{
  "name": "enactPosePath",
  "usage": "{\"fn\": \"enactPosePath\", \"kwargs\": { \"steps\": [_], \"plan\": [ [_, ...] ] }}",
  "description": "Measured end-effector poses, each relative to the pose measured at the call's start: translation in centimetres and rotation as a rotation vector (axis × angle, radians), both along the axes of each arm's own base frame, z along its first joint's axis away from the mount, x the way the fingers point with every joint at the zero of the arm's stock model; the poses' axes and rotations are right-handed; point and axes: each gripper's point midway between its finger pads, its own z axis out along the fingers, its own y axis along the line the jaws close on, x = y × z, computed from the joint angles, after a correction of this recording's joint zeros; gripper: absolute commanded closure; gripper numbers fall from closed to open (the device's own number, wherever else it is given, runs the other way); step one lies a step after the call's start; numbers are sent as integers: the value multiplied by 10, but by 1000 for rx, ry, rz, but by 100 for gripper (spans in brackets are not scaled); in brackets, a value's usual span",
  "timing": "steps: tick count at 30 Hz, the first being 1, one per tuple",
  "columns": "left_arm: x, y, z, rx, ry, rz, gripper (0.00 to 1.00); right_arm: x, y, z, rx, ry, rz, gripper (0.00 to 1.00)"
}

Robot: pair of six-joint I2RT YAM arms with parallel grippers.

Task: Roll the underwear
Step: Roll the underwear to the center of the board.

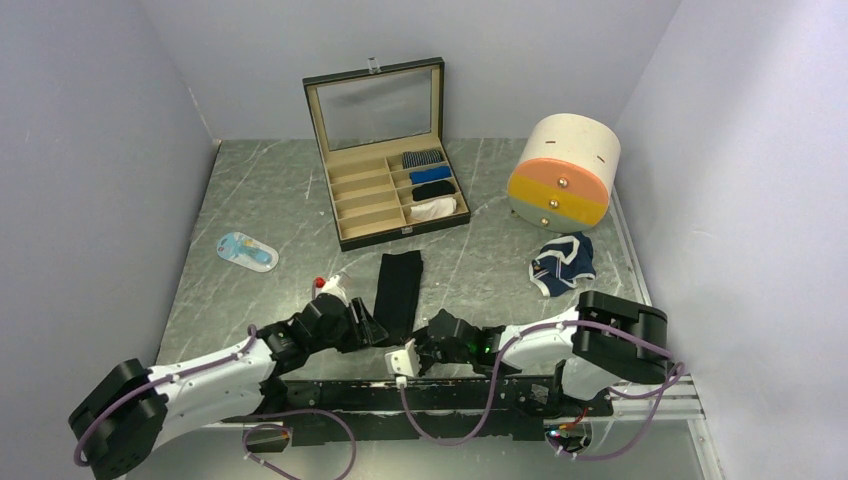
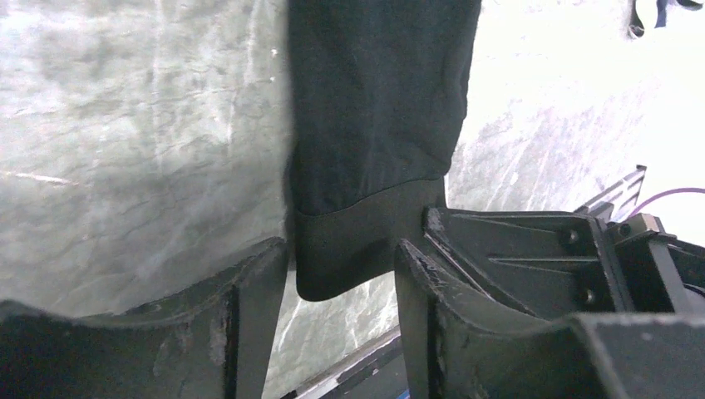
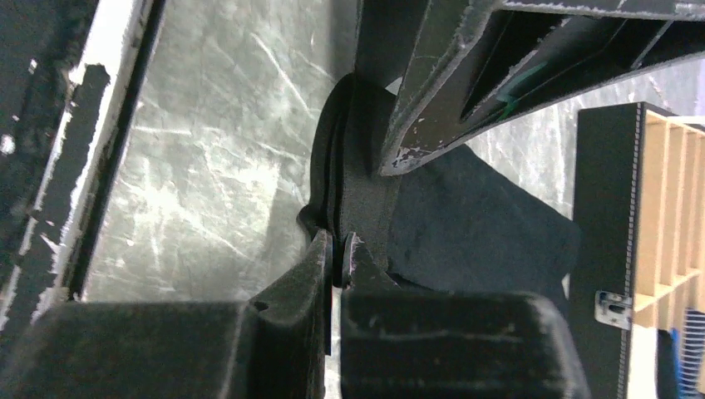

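**Right side pinching the black pair, left side open**

We've got the black underwear [image 1: 400,285] laid out as a long narrow folded strip on the table [image 1: 290,200], running from just in front of the organizer box [image 1: 400,233] down toward the arms. Both grippers are at its near end. The right gripper [image 3: 337,259] is clamped tight on a bunched fold at the strip's edge. The left gripper [image 2: 342,274] has its jaws apart, straddling the hem, which nearly fills the gap between them. The navy underwear [image 1: 563,262] sits crumpled off to the right, well apart from both grippers, just in front of the round drawer unit [image 1: 563,170].
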Motion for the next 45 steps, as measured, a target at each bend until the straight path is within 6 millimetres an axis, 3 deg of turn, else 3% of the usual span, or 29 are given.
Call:
{"fn": "enactPosePath", "kwargs": {
  "steps": [5, 12, 20, 30, 37, 45],
  "plan": [
    [1, 12, 5, 29, 3, 51, 31, -9, 5, 1, 33, 115, -1, 100],
    [-1, 35, 5, 99, -4, 120, 31, -27, 8, 0, 65, 270, 0, 100],
    [-4, 45, 5, 124, -3, 136, 29, -25, 9, 11, 182, 503, -82, 100],
    [-8, 32, 7, -7, 4, 135, 29, -32, 7, 11, 260, 728, -144, 100],
    [-15, 10, 9, -183, 64, 127, 32, -32, 6, 11, 304, 778, -168, 100],
    [-25, 4, 7, -240, 151, 129, 40, -32, 8, 9, 323, 797, -175, 100]
  ]
}}
